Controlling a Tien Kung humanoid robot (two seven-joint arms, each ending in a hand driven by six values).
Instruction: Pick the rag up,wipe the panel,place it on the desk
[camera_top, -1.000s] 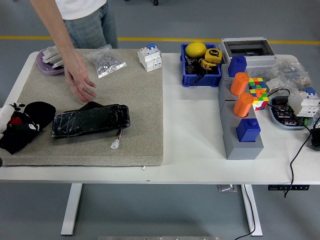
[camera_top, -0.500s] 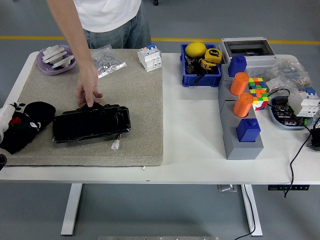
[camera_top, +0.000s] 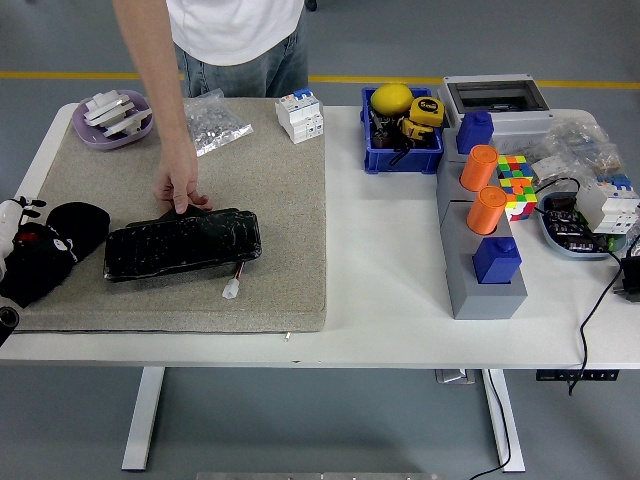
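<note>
The black glossy panel (camera_top: 182, 244) lies flat on the beige mat (camera_top: 260, 180), with a small white plug (camera_top: 231, 290) on wires at its front right. A person's hand (camera_top: 178, 189) rests at the panel's far edge, touching it. The black rag (camera_top: 66, 232) is a dark heap at the mat's left end. My left hand (camera_top: 14, 245), black with white and red parts, sits against the rag at the picture's left edge. Where hand ends and rag begins is hard to tell. The right arm is out of sight.
A purple dish (camera_top: 112, 118), a clear bag of parts (camera_top: 210, 123) and a white breaker (camera_top: 300, 113) lie at the mat's far edge. To the right are a blue bin (camera_top: 402, 145), a grey block with orange and blue pegs (camera_top: 482, 250), a colour cube (camera_top: 515, 185) and cables.
The person has stepped to the right, and their hand has come down from above the mat to the panel's far edge. The panel has shifted slightly. My left hand moved a little.
</note>
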